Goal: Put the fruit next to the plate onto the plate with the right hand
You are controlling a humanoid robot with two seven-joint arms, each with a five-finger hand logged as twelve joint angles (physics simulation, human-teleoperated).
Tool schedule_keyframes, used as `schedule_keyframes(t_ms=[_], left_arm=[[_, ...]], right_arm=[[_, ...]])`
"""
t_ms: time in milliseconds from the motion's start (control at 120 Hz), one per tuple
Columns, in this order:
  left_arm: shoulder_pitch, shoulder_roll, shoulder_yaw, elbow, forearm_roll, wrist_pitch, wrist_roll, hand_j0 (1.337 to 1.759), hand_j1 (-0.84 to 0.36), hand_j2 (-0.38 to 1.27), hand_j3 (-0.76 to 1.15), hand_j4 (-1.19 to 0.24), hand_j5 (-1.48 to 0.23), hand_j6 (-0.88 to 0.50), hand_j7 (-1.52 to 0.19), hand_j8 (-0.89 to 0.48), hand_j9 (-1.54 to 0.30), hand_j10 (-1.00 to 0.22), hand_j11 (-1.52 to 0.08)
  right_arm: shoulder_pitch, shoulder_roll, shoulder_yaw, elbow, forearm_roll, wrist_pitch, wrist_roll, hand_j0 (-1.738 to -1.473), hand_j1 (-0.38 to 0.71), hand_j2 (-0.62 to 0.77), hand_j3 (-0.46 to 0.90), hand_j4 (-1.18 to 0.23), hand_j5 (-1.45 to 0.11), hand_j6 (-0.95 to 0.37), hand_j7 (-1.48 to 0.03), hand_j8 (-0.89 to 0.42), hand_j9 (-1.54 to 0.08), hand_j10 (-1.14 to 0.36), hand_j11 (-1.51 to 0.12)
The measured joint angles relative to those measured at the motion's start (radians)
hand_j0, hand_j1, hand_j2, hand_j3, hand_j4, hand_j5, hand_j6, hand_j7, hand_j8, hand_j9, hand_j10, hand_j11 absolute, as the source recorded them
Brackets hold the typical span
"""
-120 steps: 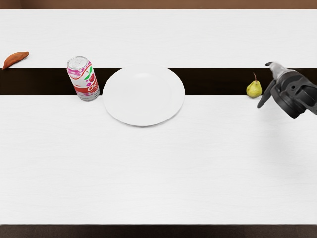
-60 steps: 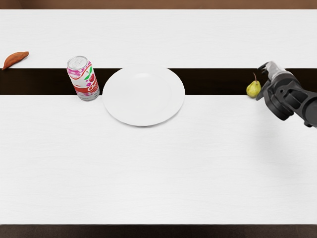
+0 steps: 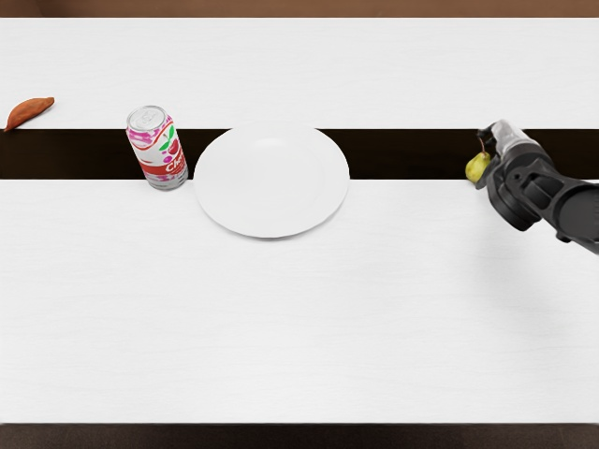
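Observation:
A small yellow-green pear (image 3: pixel 474 169) stands at the edge of the dark gap, far to the right of the white plate (image 3: pixel 271 182). My right hand (image 3: pixel 496 152) comes in from the right edge and presses against the pear's right side, hiding part of it. The dark wrist and forearm trail off to the lower right. Nothing lies on the plate. The left arm is out of view.
A red and white cherry soda can (image 3: pixel 157 148) stands upright just left of the plate. An orange-brown sweet potato (image 3: pixel 28 111) lies at the far left edge. A dark gap (image 3: pixel 402 154) runs across between the two white tabletops.
My right hand has moved left and slightly down from the right edge until it meets the pear and covers its right side. The pear, plate and can have stayed put.

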State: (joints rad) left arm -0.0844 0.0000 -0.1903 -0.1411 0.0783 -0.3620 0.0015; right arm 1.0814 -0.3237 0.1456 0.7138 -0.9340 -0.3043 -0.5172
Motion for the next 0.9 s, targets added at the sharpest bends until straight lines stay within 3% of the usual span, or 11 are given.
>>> schedule_keyframes(t_ms=[900], left_arm=[[0.000,0.000,0.003,0.000,0.000,0.000,0.000,1.658,0.32,0.00,0.00,-0.02,-0.03,-0.02,-0.03,-0.02,-0.03,-0.02,-0.03]], right_arm=[[0.000,0.028,-0.039,-0.041,-0.003,0.003,0.001,-1.656,0.25,-0.05,0.00,-0.51,-0.67,-0.49,-0.66,-0.48,-0.67,-0.51,-0.67]])
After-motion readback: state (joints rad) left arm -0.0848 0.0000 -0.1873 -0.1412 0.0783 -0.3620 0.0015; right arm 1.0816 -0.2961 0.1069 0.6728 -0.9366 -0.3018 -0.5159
